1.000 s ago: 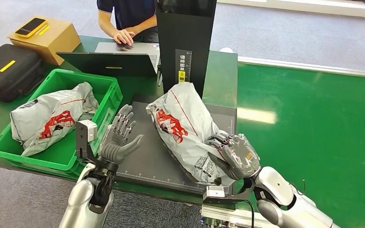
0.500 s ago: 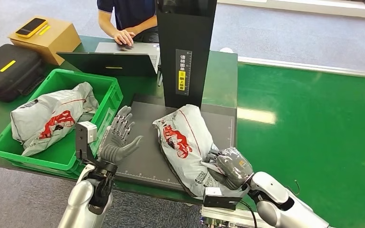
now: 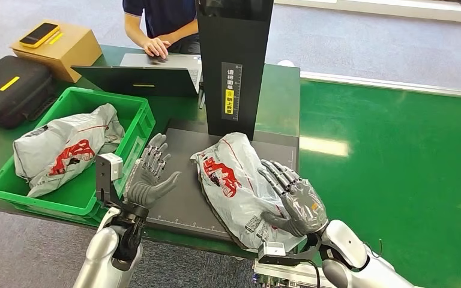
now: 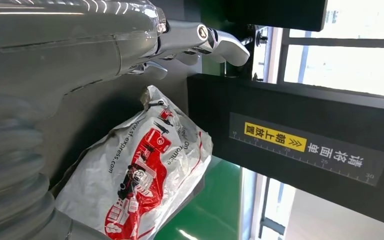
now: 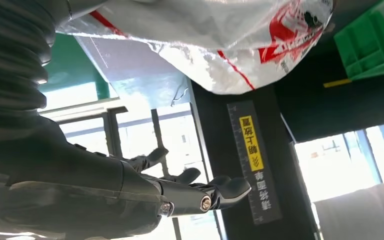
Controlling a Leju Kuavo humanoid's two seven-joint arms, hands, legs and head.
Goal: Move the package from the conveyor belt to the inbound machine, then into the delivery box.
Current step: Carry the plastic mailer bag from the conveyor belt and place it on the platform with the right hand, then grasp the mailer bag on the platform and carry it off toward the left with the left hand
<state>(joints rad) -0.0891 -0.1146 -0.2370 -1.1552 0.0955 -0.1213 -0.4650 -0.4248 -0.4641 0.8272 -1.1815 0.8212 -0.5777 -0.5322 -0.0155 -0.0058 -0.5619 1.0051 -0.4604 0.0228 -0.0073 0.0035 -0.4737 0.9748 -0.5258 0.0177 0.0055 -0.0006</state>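
Two hands, both holding nothing. Right hand [image 3: 293, 201] has its fingers spread, released, hovering at the near right edge of the package [image 3: 237, 183]; whether the palm touches the film cannot be told from the head view. Left hand [image 3: 151, 174] is open too, fingers apart and pointing up, palm facing the package, well apart from it on its thumb side.

Package lies flat on the black platform [image 3: 183, 180] of the inbound machine [image 3: 234, 60], just in front of the upright black column, printed side up. Red logo shows plainly in the left wrist view [image 4: 140, 185]. Right wrist view shows the bag's printed side on the thumb's side of the hand.

Handling judgement: grey poly mailer, soft, wrinkled, likely light, contents loose inside. Film looks glossy, so slippery; a flat-palm push would slide it, a pinch on bare film could slip. It will sag and fold when lifted, no stiff edge. Best hold is probably the bulging middle, fingers wrapped over the top with thumb under the near edge, or both hands squeezing from opposite sides. Not fragile by the look of it.

Task stage: machine step looks done, the box leg not yet. Green delivery box [image 3: 12, 180] sits beyond the left hand's back side, another mailer [image 3: 66, 150] already in it.
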